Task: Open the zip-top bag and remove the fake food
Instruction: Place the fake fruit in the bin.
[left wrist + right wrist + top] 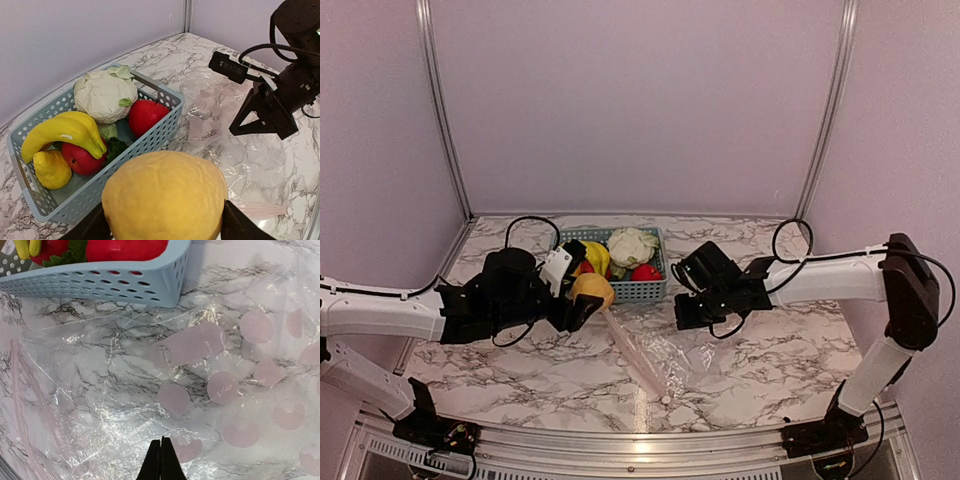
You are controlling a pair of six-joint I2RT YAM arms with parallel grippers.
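While tight around lemon [165, 200], left end effector [585, 300] near basket [150, 140]; right end effector [161, 460] closed.

Bright even light, glare on bag [115, 430], fg lemon [165, 200] blurry

Far middle is blocked by the full blue basket [642, 291]. The left gripper [586, 303], clamped on a lemon [165, 200], crowds its near-left corner; the right gripper [161, 442], pinched closed, hangs just right. Between them, room over the flat zip-top bag [665, 352]
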